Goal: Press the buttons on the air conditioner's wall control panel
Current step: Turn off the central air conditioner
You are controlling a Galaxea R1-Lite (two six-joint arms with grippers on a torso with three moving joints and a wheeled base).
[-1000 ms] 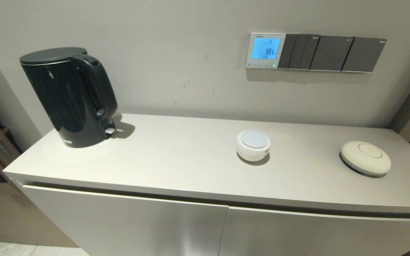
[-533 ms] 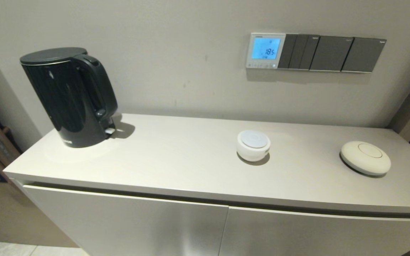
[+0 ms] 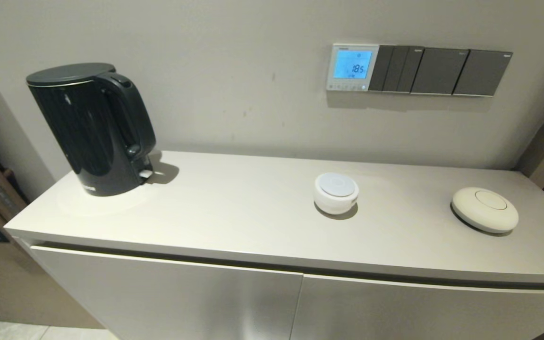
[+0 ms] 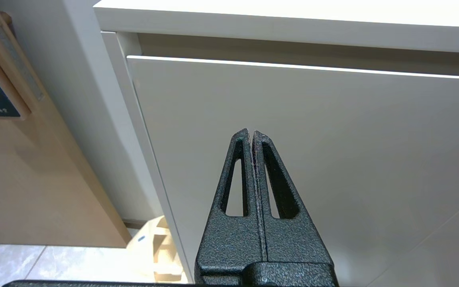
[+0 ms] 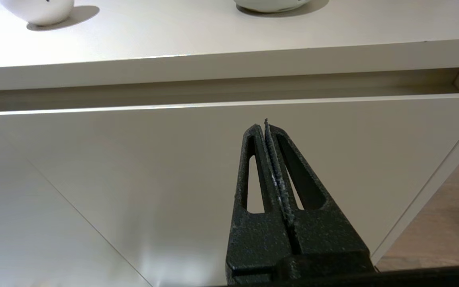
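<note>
In the head view, the air conditioner's wall control panel (image 3: 352, 67) hangs on the wall above the cabinet top (image 3: 253, 226). Its screen glows blue with digits. The buttons (image 3: 346, 87) are a thin row under the screen. The dark grey switch plates (image 3: 439, 71) touch the panel on its right side. On the cabinet top stand a black kettle (image 3: 93, 128), a small white round device (image 3: 336, 192) and a flat cream disc (image 3: 485, 209). No arm shows in this view.

In the left wrist view, the left gripper (image 4: 251, 133) has its fingers pressed together on nothing. It points at a cabinet door (image 4: 313, 159), below the top.

In the right wrist view, the right gripper (image 5: 264, 125) is also clenched and empty. It is low in front of the other door (image 5: 173, 159), with the two round objects above it.

I judge these risks: the buttons are very small, so a fingertip could press two at once, or slip onto the neighbouring switch plate. An arm rising from below could also hit the cabinet edge or the white device under the panel.
</note>
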